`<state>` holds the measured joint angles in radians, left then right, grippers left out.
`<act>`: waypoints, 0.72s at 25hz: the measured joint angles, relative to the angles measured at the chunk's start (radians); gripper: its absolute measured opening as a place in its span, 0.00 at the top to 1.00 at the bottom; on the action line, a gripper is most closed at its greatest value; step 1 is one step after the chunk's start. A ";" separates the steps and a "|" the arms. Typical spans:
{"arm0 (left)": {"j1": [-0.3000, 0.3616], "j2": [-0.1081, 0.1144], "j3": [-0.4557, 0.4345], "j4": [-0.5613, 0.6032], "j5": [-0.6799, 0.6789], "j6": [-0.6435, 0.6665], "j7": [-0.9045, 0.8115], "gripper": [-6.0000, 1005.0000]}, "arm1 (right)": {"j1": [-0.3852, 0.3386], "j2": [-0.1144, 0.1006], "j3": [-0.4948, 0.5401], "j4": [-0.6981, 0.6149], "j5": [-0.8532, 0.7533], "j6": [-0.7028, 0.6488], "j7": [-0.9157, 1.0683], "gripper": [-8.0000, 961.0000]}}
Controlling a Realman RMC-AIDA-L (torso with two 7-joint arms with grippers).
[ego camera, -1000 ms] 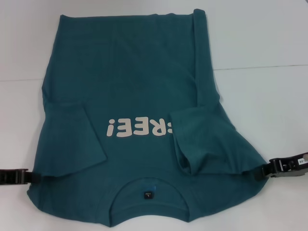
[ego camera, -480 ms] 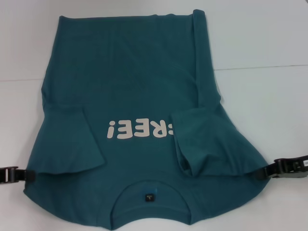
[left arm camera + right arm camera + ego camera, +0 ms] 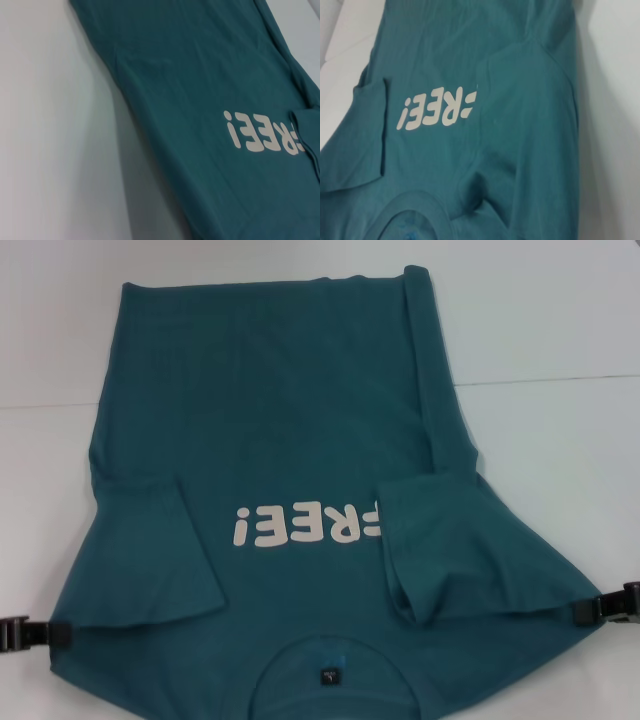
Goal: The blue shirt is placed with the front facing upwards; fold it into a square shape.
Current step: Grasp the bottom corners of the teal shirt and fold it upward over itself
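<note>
The blue shirt (image 3: 290, 420) lies front up on the white table, its "FREE!" print (image 3: 305, 525) upside down to me and its neck label (image 3: 327, 677) at the near edge. Both short sleeves are folded inward over the chest, and the right side carries a long fold. My left gripper (image 3: 62, 634) pinches the near left shoulder corner. At the near right shoulder corner my right gripper (image 3: 585, 611) does the same. The left wrist view shows the shirt (image 3: 200, 75) and its print, and the right wrist view shows the shirt (image 3: 520, 125) with the collar; neither shows fingers.
The white table (image 3: 550, 320) surrounds the shirt, with a thin seam line (image 3: 560, 379) running across it behind the shirt's middle. Bare tabletop lies to the left, right and far side of the cloth.
Both grippers have moved toward me and slightly outward, dragging the shirt's shoulder end with them. The collar and print have slid nearer and the cloth is stretched wider.
</note>
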<state>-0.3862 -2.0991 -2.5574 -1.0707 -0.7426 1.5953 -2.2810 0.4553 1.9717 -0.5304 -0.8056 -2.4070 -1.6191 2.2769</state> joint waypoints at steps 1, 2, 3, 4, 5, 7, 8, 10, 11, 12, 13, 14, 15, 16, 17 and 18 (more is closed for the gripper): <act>0.004 -0.001 0.000 0.000 0.000 0.008 0.001 0.99 | -0.004 0.000 0.009 0.000 0.000 -0.011 -0.006 0.95; 0.010 -0.001 -0.001 0.000 -0.001 0.013 0.001 0.99 | -0.007 0.000 0.017 0.000 0.000 -0.022 -0.012 0.95; 0.014 -0.001 -0.001 0.000 -0.002 0.016 0.001 0.99 | -0.011 0.000 0.022 0.000 0.000 -0.032 -0.017 0.95; 0.021 -0.001 -0.001 0.000 -0.004 0.019 0.001 0.99 | -0.015 0.000 0.027 -0.001 0.000 -0.042 -0.021 0.95; 0.025 -0.001 -0.001 0.000 -0.006 0.022 0.002 0.99 | -0.020 -0.001 0.029 -0.001 0.000 -0.050 -0.025 0.95; 0.039 -0.001 -0.001 -0.001 -0.013 0.033 0.003 0.99 | -0.030 -0.002 0.033 -0.001 0.000 -0.064 -0.033 0.95; 0.046 -0.001 -0.002 -0.004 -0.016 0.042 0.003 0.99 | -0.035 -0.002 0.035 -0.001 0.000 -0.068 -0.036 0.95; 0.057 -0.001 -0.005 -0.009 -0.024 0.057 0.003 0.99 | -0.045 -0.004 0.036 -0.001 -0.002 -0.082 -0.046 0.95; 0.062 -0.002 -0.010 -0.011 -0.030 0.068 0.004 0.99 | -0.053 -0.006 0.038 -0.002 -0.001 -0.097 -0.054 0.95; 0.068 -0.003 -0.018 -0.012 -0.036 0.083 0.008 0.99 | -0.060 -0.007 0.040 -0.003 0.000 -0.108 -0.060 0.95; 0.075 -0.005 -0.031 -0.013 -0.040 0.099 0.014 0.99 | -0.068 -0.007 0.044 -0.004 0.001 -0.121 -0.068 0.95; 0.080 -0.007 -0.044 -0.014 -0.046 0.116 0.023 0.99 | -0.074 -0.006 0.047 -0.005 0.002 -0.131 -0.075 0.95; 0.086 -0.010 -0.058 -0.016 -0.051 0.130 0.030 0.99 | -0.080 -0.006 0.051 -0.007 0.002 -0.140 -0.081 0.95; 0.093 -0.012 -0.071 -0.018 -0.057 0.145 0.037 0.99 | -0.086 -0.005 0.051 -0.008 0.001 -0.150 -0.087 0.95; 0.100 -0.014 -0.083 -0.021 -0.061 0.160 0.041 0.99 | -0.090 -0.004 0.051 -0.008 0.001 -0.158 -0.091 0.95; 0.105 -0.015 -0.092 -0.022 -0.063 0.170 0.044 0.99 | -0.094 -0.003 0.051 -0.008 0.000 -0.166 -0.094 0.95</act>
<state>-0.2807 -2.1143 -2.6491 -1.0927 -0.8052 1.7654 -2.2373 0.3614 1.9685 -0.4789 -0.8138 -2.4068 -1.7848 2.1833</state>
